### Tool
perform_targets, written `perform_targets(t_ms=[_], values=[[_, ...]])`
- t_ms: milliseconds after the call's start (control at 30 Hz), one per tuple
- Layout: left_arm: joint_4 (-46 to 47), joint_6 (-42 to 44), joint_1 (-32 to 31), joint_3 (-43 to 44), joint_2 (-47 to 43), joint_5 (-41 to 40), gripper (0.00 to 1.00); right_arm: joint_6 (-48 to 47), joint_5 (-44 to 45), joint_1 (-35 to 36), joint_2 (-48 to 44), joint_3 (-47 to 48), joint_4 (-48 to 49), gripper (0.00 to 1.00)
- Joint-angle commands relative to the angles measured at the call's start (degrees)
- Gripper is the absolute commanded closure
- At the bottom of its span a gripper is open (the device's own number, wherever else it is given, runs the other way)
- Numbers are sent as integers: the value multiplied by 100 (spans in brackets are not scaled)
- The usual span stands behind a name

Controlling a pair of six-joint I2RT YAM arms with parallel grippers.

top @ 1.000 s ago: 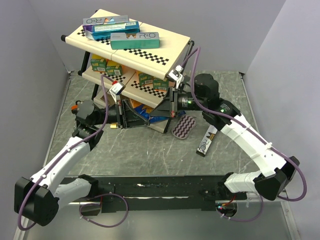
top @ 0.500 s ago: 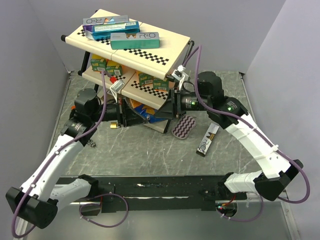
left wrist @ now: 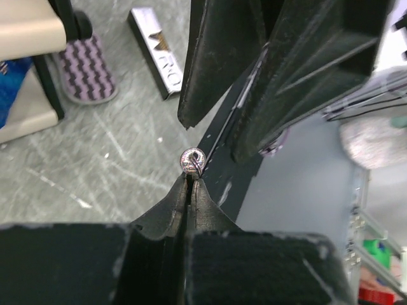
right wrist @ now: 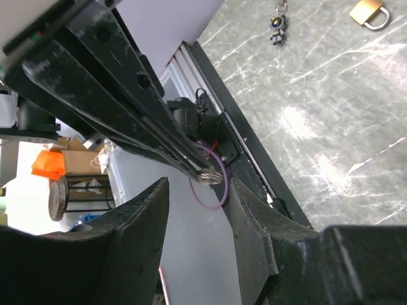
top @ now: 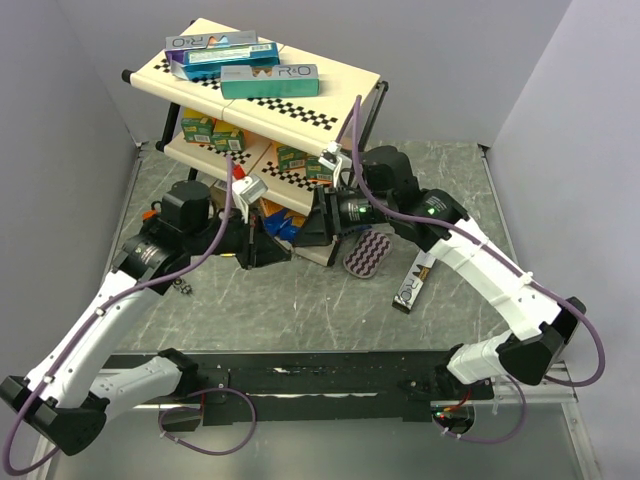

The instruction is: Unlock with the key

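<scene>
Left fingers point(left wrist: 166, 213) tight on key point(left wrist: 193, 159), padlock point(right wrist: 368, 13) apart

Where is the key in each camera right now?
Top external: not visible, hidden where the left gripper meets the right gripper.
Left wrist: key at centre, pinched at the fingertips.
Right wrist: key near centre, between the right gripper's open fingers.
Shared landmark: the left gripper's shut tips.

Grey marbled table point(top: 300, 300), pale walls point(top: 60, 100), checker-edged shelf rack point(top: 340, 95) behind.
</scene>
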Motion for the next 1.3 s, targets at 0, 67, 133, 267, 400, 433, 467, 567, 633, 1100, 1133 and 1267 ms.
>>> perform_targets(t_ms=[0, 67, 133, 267, 400, 433, 467, 567, 633, 1100, 1133, 1267], values=[[-338, 442, -184, 268, 93, -404, 99, 256, -134, 60, 150, 217, 155, 51], [-338, 451, -228, 286, 111, -465, 99, 291, -196, 78, 229, 235, 182, 52], [-338, 468, -272, 303, 119, -518, 99, 292, -223, 122, 335, 287, 86, 54], [-320, 477, -298, 303, 111, -623, 99, 169, -100, 157, 510, 384, -169, 57], [-197, 389, -316, 242, 85, -632, 99, 116, -100, 175, 616, 393, -222, 58], [-180, 380, -316, 224, 84, -632, 99, 107, -91, 183, 634, 402, -249, 59], [-153, 363, -325, 224, 76, -632, 99, 98, -91, 184, 651, 411, -258, 59], [-144, 354, -342, 224, 102, -659, 99, 46, 14, 192, 678, 455, -354, 59], [-136, 354, -342, 233, 102, -650, 99, -16, 41, 201, 687, 472, -424, 59], [-179, 336, -395, 128, 76, -641, 99, 45, 348, 201, 476, 323, -302, 50], [-179, 328, -395, 119, 58, -650, 99, 45, 357, 201, 441, 305, -310, 49], [-100, 284, -413, 92, 23, -659, 99, 54, 401, 210, 406, 87, -284, 49]])
